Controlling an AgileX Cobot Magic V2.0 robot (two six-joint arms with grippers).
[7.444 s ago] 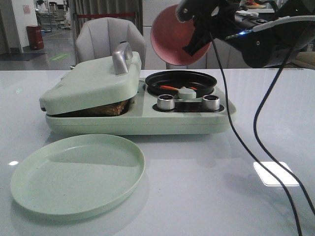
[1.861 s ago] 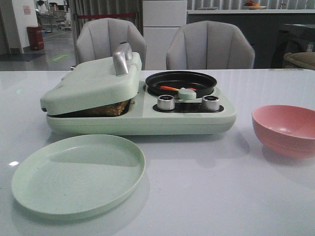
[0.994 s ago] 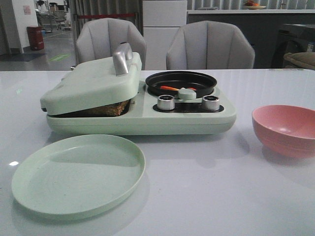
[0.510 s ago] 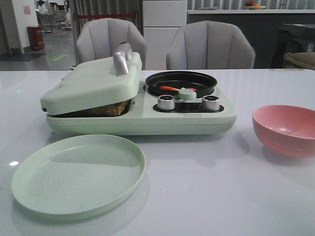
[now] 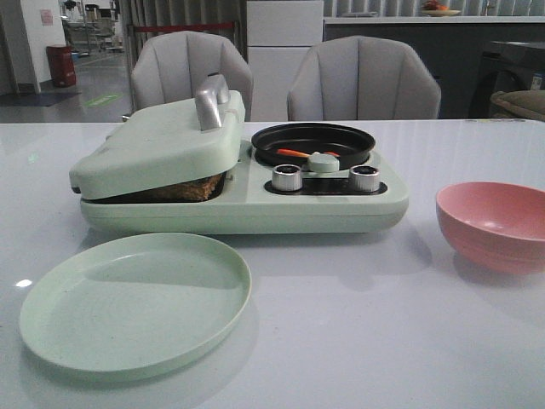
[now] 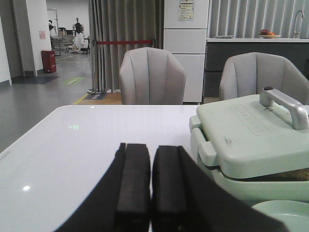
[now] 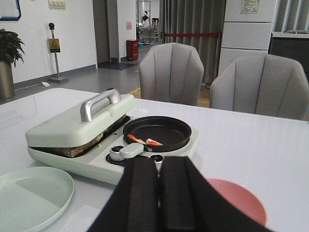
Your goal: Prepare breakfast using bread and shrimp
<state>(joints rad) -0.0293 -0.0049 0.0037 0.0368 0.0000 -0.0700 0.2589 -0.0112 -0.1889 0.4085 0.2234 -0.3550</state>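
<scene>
Nearest me on the glossy white desk (image 5: pixel 358 341) lies a round, shallow, pale green plate (image 5: pixel 134 302) with nothing on it, and off to its right sits a smooth pink bowl (image 5: pixel 496 223), its inside bare. Behind them stands the pale green cooker (image 5: pixel 243 204), a long matte slab with rounded corners and two shiny metal knobs (image 5: pixel 288 177) at its front. Its hinged lid (image 5: pixel 157 145), topped by a curved silver handle (image 5: pixel 210 100), rests tilted on the bread (image 5: pixel 183 189), whose brown crusted edge shows in the gap on the cooker's left half. On the right half is a round black pan (image 5: pixel 312 143) holding the shrimp (image 7: pixel 141 140), small orange pieces lying on its flat bottom. My left tool (image 6: pixel 150 186) has its dark pads pressed together, holding nothing; my right tool (image 7: pixel 158 193) is likewise closed and empty. Two grey padded chairs (image 5: pixel 364 81) stand beyond the desk.
</scene>
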